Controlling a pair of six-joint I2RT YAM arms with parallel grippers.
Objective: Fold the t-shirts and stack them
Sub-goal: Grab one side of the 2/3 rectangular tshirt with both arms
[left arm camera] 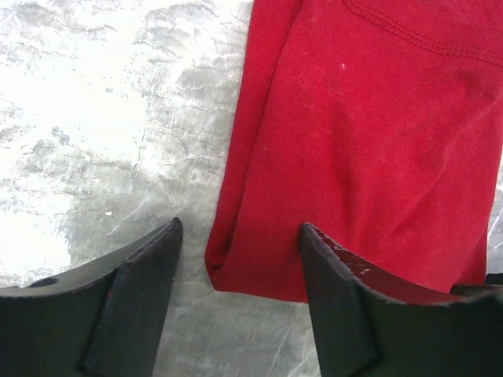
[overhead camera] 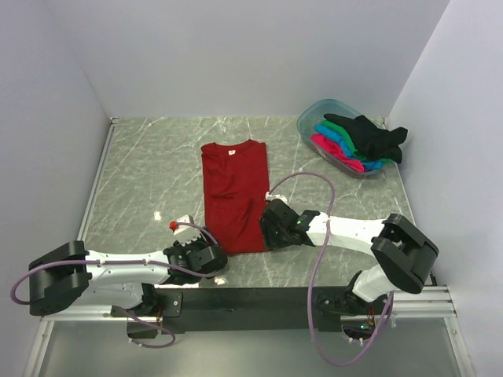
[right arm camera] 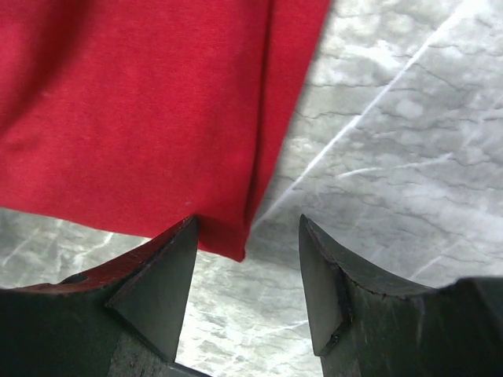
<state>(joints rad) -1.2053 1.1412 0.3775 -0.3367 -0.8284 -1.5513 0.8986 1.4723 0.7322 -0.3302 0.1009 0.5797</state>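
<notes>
**Near edge.** Both arm bases are bolted at the near edge of the worktop (overhead camera: 149, 173).

**Left claw.** The left claw (overhead camera: 206, 255) is low over the near left corner of the dark red t-shirt (overhead camera: 234, 192). In the left wrist view, the left claw (left arm camera: 240, 236) has its jaws wide apart. The folded corner of the dark red t-shirt (left arm camera: 369, 141) lies in the gap between them. One finger is over bare marble and the other over the cloth. Nothing is gripped.

**Right claw.** The right claw (overhead camera: 271, 224) is at the near right corner of the same garment. In the right wrist view, the right claw (right arm camera: 247, 228) is likewise spread wide. The corner of the dark red t-shirt (right arm camera: 134, 110) points into the gap, close to one finger. Nothing is gripped.

**Centre.** The dark red t-shirt lies flat on the worktop as a long narrow strip. Its collar is at the far end.

**Far right.** A clear tub (overhead camera: 302, 122) stands well apart from the strip. It holds the hot pink t-shirt (overhead camera: 350, 163), the green t-shirt (overhead camera: 334, 129) and the blue t-shirt (overhead camera: 381, 162). The black t-shirt (overhead camera: 369, 133) is draped on top and hangs over the rim.
</notes>
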